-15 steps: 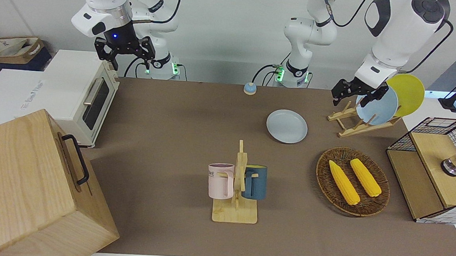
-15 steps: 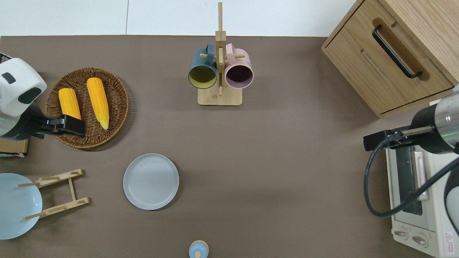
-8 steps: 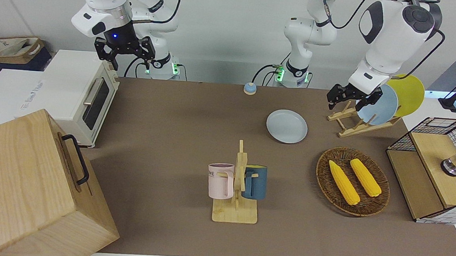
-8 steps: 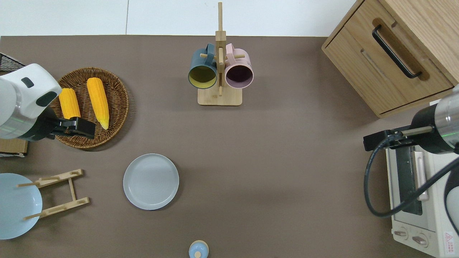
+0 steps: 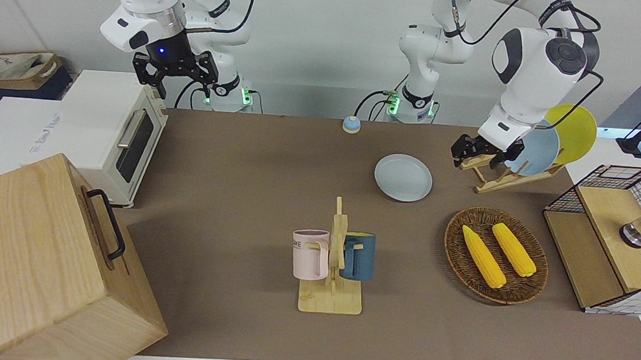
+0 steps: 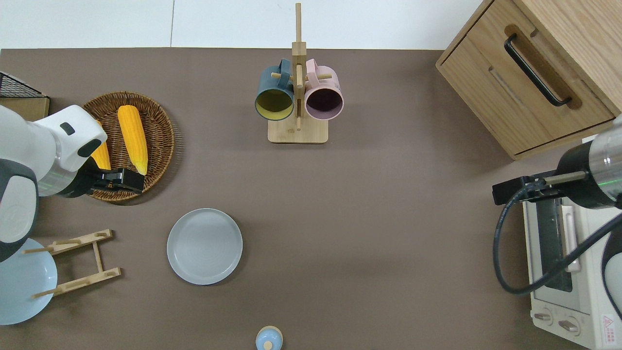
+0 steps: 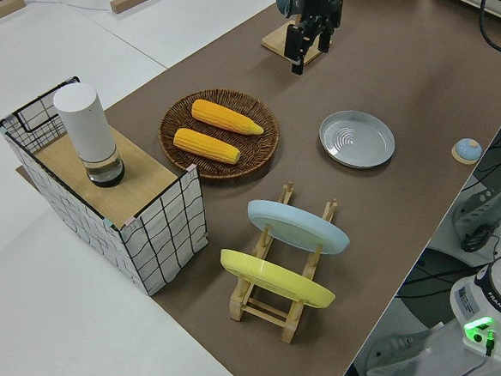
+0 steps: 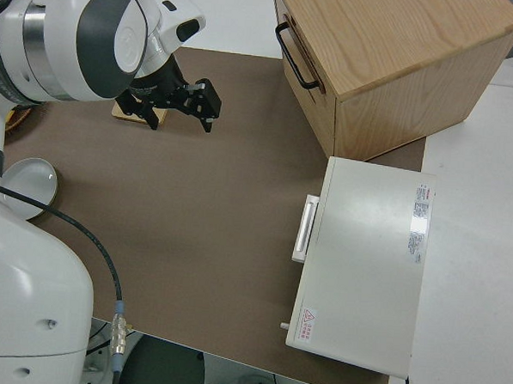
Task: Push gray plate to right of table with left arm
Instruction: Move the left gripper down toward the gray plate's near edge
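**Push not yet begun: no contact with the plate**

Starting at the left arm's end of the worktop: finds the left arm's black two-finger hand up in the air over the edge of the round wicker basket that lies nearest the robots, fingers apart and holding nothing. Counts two yellow corn cobs in that basket, and a wooden dish rack nearer to the robots than the basket.

Moving along: places the round, shallow, pale gray-blue plate flat on the brown covering, beside the dish rack toward the middle of the worktop and nearer to the robots than the basket. Puts the hand well apart from the plate's rim.

Farther along: passes a wooden mug stand with a dark blue and a pink mug, then a light wooden cabinet and a white toaster oven at the right arm's end. Notes the right arm parked, hand spread open and empty.

Judging progress: nothing of the push done. Leaves everything to do: bring the hand down against the plate's edge on the left arm's side, then slide the plate across the open stretch toward the right arm's end.
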You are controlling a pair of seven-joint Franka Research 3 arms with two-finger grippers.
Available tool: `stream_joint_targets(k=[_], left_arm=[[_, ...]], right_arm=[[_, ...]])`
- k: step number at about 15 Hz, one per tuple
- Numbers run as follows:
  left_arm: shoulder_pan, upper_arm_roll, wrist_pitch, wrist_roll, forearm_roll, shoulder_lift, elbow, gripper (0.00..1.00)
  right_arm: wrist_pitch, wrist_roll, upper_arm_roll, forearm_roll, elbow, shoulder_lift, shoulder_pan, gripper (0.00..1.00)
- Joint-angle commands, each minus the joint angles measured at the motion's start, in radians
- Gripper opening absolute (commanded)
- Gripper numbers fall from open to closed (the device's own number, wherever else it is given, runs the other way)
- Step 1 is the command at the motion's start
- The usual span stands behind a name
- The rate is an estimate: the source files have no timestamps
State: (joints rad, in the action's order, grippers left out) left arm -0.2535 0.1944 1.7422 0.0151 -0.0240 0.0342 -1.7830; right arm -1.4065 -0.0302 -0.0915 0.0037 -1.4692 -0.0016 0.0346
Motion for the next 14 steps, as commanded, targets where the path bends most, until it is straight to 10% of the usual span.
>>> stream_joint_targets(k=[1, 14], left_arm=[[0.000, -0.003, 0.060, -0.010, 0.018, -0.062, -0.102, 0.99], [-0.001, -0.004, 0.304, -0.003, 0.053, -0.169, -0.397, 0.99]], right_arm=[[0.012, 0.003, -0.005, 0.010, 0.001, -0.006, -0.012, 0.983], [0.012, 0.001, -0.005, 0.010, 0.001, -0.006, -0.012, 0.983]])
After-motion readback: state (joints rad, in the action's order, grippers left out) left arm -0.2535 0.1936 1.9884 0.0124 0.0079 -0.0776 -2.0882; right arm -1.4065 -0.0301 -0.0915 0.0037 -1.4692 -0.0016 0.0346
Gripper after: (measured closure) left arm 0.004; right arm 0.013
